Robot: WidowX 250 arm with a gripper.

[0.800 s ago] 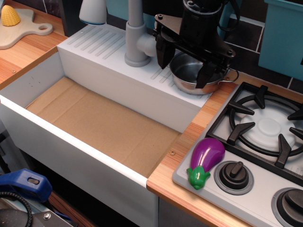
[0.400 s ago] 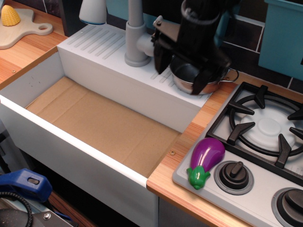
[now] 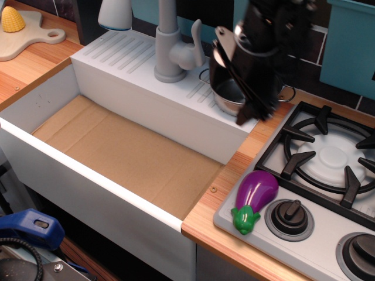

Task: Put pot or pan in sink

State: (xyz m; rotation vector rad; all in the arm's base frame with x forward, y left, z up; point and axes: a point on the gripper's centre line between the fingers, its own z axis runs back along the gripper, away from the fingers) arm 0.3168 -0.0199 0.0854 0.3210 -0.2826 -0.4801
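The shiny steel pot point(image 3: 227, 100) stands on the right end of the sink's ribbed white back ledge point(image 3: 123, 52), mostly hidden by my arm; one wire handle point(image 3: 287, 92) shows to the right. My black gripper point(image 3: 232, 97) hangs over the pot, turned at an angle. Its fingers point(image 3: 248, 112) look spread on either side of the near rim, so it seems open. The sink point(image 3: 88, 175) is a large white basin with a bare cardboard floor point(image 3: 123, 152), to the left of and below the pot.
A grey faucet point(image 3: 168, 47) stands on the ledge just left of the pot. A purple toy eggplant point(image 3: 256, 196) lies on the grey stove point(image 3: 328, 158) at right. A cutting board with toy corn point(image 3: 12, 19) is far left. A teal box point(image 3: 351, 41) stands behind the stove.
The gripper has turned about its wrist over the pot. The pot has stayed on the ledge.
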